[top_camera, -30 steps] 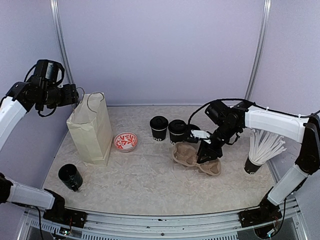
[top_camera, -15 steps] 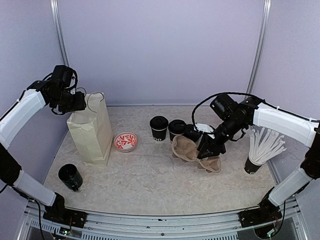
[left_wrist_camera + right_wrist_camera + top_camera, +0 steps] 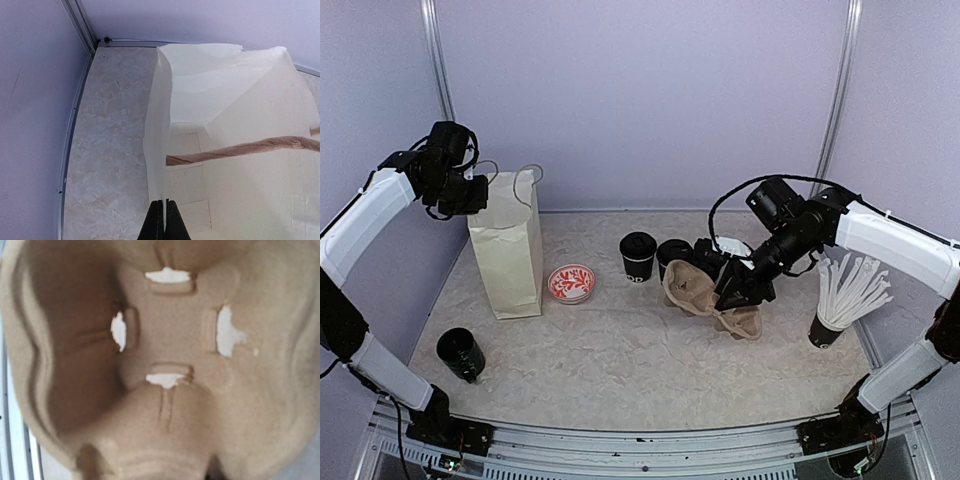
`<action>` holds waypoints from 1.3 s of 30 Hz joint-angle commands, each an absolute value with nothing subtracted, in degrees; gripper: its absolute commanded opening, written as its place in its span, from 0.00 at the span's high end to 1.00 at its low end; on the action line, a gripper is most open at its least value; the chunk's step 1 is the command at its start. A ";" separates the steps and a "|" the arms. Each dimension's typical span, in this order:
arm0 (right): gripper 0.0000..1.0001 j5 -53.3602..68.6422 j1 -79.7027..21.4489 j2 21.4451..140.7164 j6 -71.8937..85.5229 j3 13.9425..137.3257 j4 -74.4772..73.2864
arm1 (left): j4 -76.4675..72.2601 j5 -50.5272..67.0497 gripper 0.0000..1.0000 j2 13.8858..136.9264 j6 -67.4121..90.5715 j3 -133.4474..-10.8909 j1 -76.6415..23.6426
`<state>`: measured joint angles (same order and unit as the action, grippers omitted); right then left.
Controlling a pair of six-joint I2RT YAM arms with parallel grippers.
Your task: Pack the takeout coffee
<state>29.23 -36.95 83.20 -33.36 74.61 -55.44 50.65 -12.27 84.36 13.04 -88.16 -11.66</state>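
Two lidded black takeout coffee cups [image 3: 638,255] [image 3: 672,256] stand at mid-table, with a third black cup [image 3: 706,262] half hidden behind the carrier. My right gripper [image 3: 733,292] is shut on the brown pulp cup carrier [image 3: 698,290], which is tilted up off the table beside those cups. The carrier [image 3: 170,345] fills the right wrist view and hides the fingers. My left gripper [image 3: 478,196] [image 3: 165,212] is shut on the top rim of the cream paper bag [image 3: 508,252] [image 3: 235,100], which stands upright with its mouth open. One twine handle [image 3: 245,147] crosses the mouth.
A red-patterned bowl [image 3: 571,282] sits between the bag and the cups. An open black cup [image 3: 460,354] stands upright at the near left. A black cup of white sticks [image 3: 842,300] stands at the right. Walls close off the back and left.
My left gripper has moved right onto the bag's rim and shut on it, and the bag now stands taller and more upright. My right gripper has tilted the carrier up.
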 commanded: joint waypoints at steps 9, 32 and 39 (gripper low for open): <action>0.71 33.55 -36.41 83.07 -33.35 84.89 -56.82 | 54.95 -9.04 1.00 74.00 7.87 -100.25 -17.75; 0.69 53.28 -35.90 81.63 -38.67 113.35 -57.85 | 53.68 15.88 1.00 84.39 -5.77 -98.65 -47.02; 0.69 54.86 -38.32 82.30 -40.05 113.35 -59.78 | 54.83 21.01 1.00 93.42 -9.11 -103.10 -48.52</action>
<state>51.88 -36.45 82.15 -38.52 113.65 -57.01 54.24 16.45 90.74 -5.98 -99.46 -47.81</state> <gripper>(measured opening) 0.316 0.017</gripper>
